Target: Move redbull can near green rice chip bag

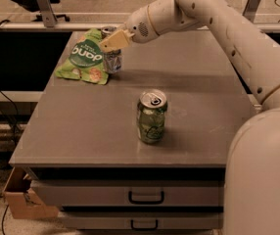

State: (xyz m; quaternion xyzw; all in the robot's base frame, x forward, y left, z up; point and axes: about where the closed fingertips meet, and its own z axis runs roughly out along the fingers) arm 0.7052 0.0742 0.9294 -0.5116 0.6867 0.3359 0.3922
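Placement step: slim silver-and-blue metallic can is clamped in the hand, at three o'clock of the crinkly green snack bag; release is likely needed next.

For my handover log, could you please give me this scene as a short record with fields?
gripper: over the far left of the table, jaws closed on the slim can
slim can: upright, at the right edge of the chip bag; cannot tell whether it rests on the table
chip bag: green, lying flat at the table's far-left corner
soda can: green, upright, mid-table, standing alone
task state: slim can beside the chip bag, not yet released
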